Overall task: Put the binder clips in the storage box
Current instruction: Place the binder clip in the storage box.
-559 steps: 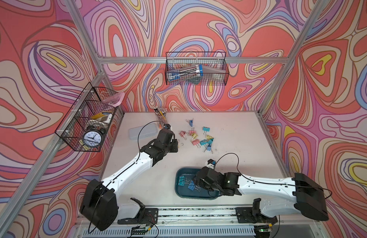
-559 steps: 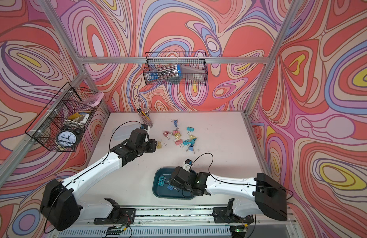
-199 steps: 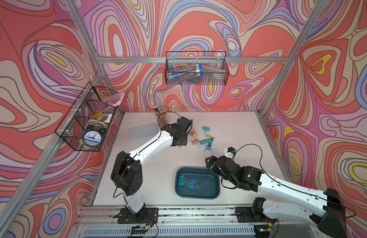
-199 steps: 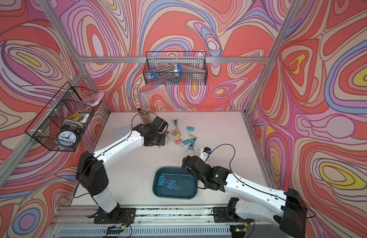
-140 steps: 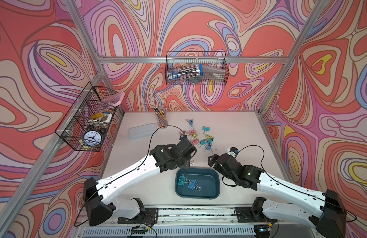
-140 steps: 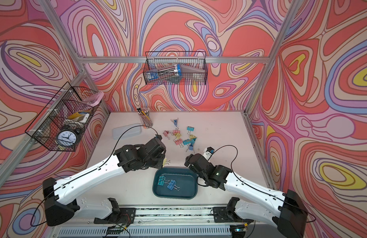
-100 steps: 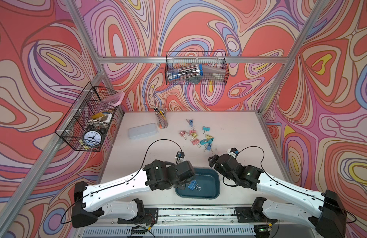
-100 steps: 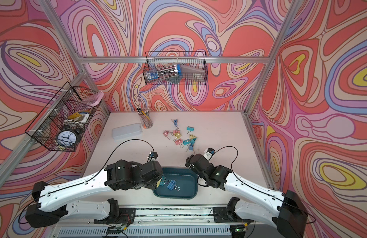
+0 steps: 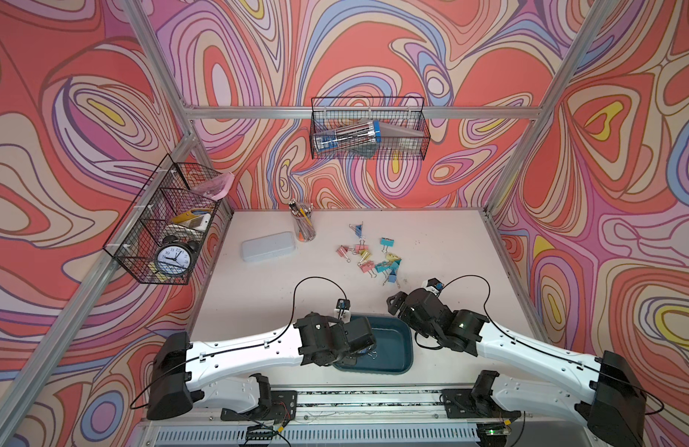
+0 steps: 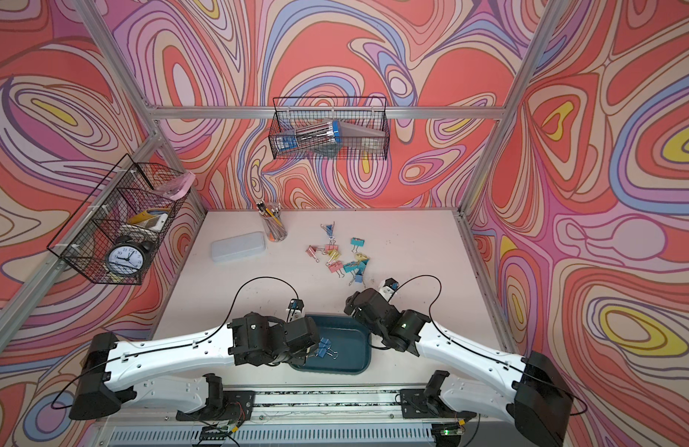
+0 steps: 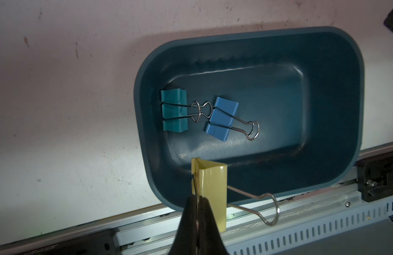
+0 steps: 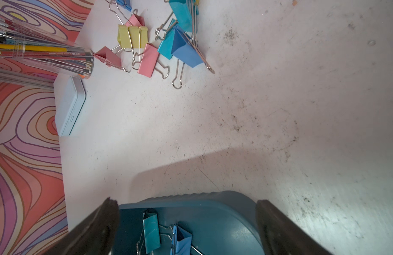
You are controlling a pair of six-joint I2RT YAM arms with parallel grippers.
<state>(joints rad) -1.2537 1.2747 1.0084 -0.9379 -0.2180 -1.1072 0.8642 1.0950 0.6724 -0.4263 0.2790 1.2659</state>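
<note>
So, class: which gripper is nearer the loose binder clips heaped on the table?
Right. The right gripper hangs open just short of the loose binder clips; the left gripper, shut on a yellow binder clip, is farther off, over the storage box.

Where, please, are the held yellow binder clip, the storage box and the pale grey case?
yellow binder clip (image 11: pixel 213 187): left wrist view, on its yellow body.
storage box (image 9: pixel 395 340): in a top view, on its bare floor.
pale grey case (image 9: pixel 268 246): in a top view, on its lid's middle.
</note>
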